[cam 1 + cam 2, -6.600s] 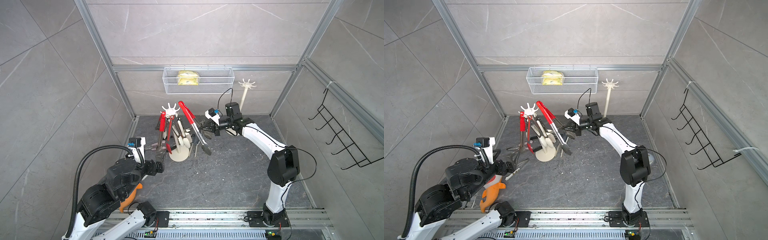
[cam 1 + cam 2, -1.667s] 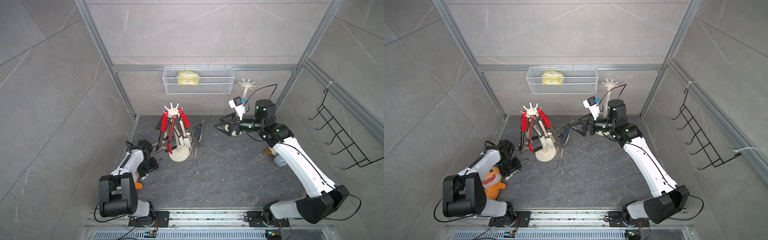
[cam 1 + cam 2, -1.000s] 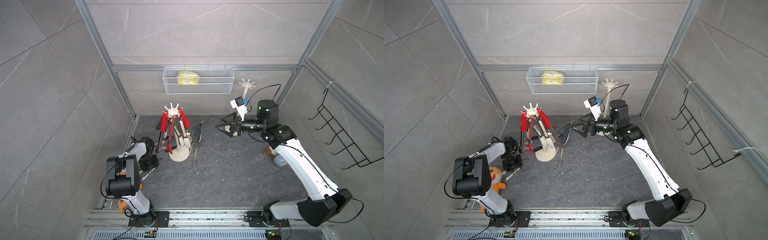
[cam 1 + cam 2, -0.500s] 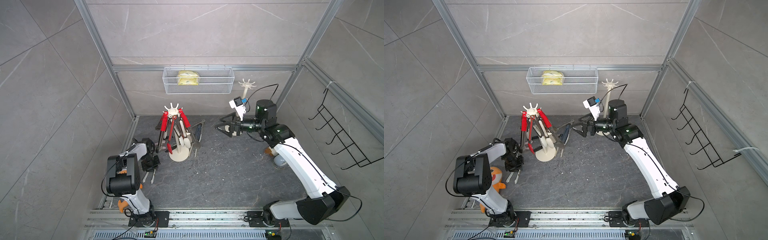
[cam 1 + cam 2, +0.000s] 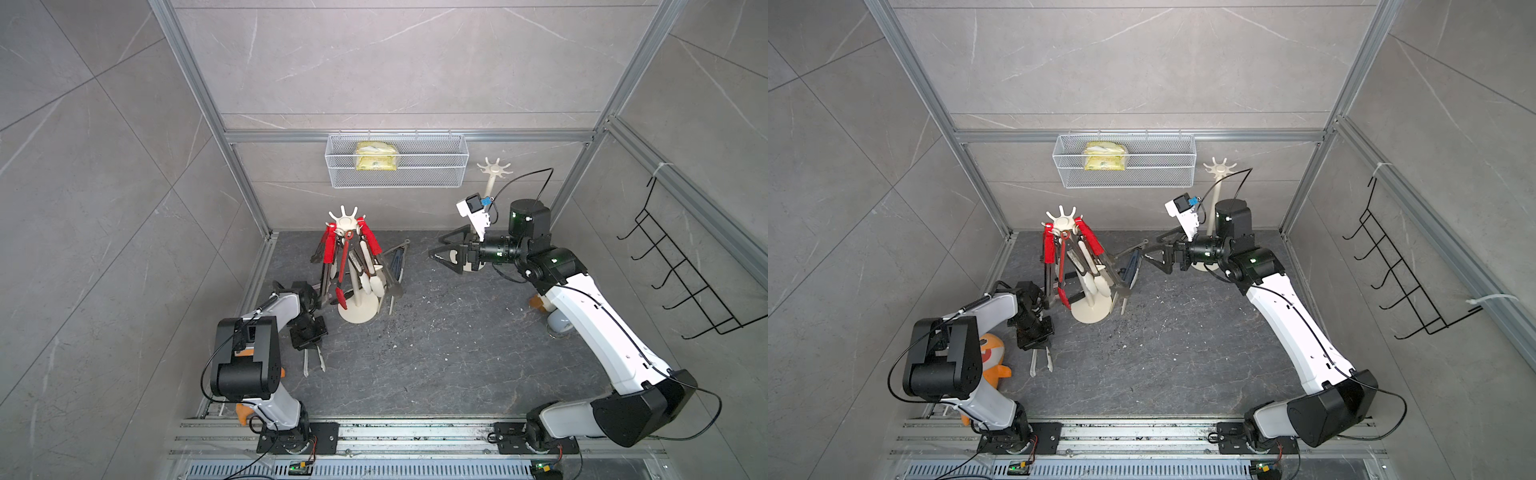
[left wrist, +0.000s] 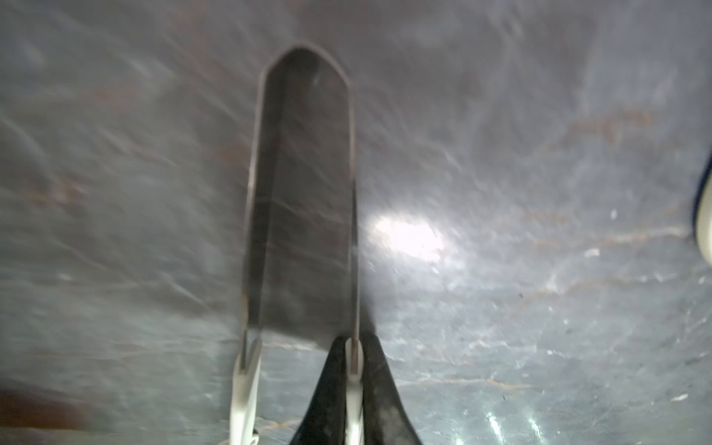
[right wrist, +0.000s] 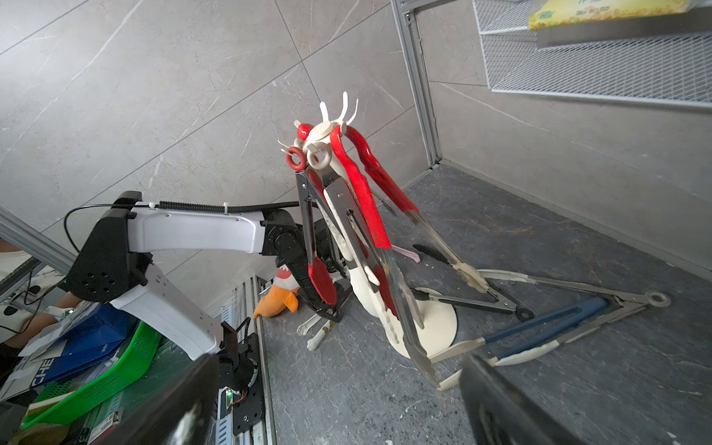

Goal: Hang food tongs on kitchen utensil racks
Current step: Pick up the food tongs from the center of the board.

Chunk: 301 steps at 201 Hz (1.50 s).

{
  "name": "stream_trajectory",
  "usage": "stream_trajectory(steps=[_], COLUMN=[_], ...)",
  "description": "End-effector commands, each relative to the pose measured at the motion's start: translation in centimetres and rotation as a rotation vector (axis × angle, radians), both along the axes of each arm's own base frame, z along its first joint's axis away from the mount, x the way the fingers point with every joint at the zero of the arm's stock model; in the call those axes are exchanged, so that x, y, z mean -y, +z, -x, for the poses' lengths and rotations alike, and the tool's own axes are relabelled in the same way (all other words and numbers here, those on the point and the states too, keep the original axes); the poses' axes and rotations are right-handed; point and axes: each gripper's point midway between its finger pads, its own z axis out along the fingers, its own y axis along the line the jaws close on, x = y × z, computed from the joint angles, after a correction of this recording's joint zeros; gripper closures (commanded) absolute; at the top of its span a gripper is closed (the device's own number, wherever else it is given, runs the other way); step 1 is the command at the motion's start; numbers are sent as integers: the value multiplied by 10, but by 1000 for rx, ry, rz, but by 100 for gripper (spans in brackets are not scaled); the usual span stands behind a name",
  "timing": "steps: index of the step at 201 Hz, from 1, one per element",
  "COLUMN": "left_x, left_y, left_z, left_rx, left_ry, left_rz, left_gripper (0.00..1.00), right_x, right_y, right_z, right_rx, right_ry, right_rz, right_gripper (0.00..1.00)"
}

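Just left of the cream rack point(image 5: 356, 314), the left gripper point(image 5: 309, 338) is pinched shut on the cream-tipped tongs point(image 5: 306, 362), seemingly on one arm only. Their long axis runs along the floor, tips pointing away from the rack. Right of the rack, the right gripper point(image 5: 441, 252) hangs wide open, much farther off.

Even bright light, soft shadows, left wrist view motion-blurred, glare on floor point(image 6: 404, 235)

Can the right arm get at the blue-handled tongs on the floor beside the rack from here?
Probably yes: the right tool is open and points toward the blue-handled tongs with nothing between them; the loaded rack stands just beyond them.
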Motion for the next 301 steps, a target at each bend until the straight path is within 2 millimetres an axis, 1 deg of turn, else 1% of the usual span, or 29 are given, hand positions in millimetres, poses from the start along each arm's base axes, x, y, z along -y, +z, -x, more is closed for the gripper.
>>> stream_trajectory(steps=[1, 33, 50, 60, 82, 108, 158, 182, 198, 244, 272, 301], left_x=[24, 51, 59, 60, 55, 46, 28, 18, 9, -11, -13, -14], left_y=[5, 9, 7, 7, 4, 5, 10, 22, 31, 58, 78, 104], left_z=[14, 30, 38, 42, 54, 66, 75, 70, 65, 44, 31, 26], left_rx=[-5, 33, 41, 46, 44, 40, 74, 117, 143, 228, 275, 344], left_ry=[6, -14, -7, 6, 37, 64, 137, 165, 181, 250, 238, 239], left_rz=[29, 1, -2, -5, -17, -44, -103, -131, -163, -168, -160, -155], left_gripper=[91, 91, 91, 91, 91, 91, 90, 90, 90, 91, 92, 92], right_x=[4, 10, 12, 12, 12, 12, 11, 11, 11, 12, 12, 12], right_y=[-6, -16, -22, -24, -28, -29, -28, -28, -27, -24, -24, -23], right_z=[-7, -13, -13, -13, -12, -12, -12, -12, -11, -9, -9, -8], right_rx=[-18, -47, -63, -72, -88, -95, -95, -95, -91, -82, -80, -74], right_ry=[-54, -113, -125, -125, -123, -125, -119, -120, -115, -111, -112, -107], right_rz=[42, 82, 93, 96, 99, 103, 96, 96, 96, 91, 94, 93], right_gripper=[0, 0, 0, 0, 0, 0, 0, 0, 0, 0, 0, 0])
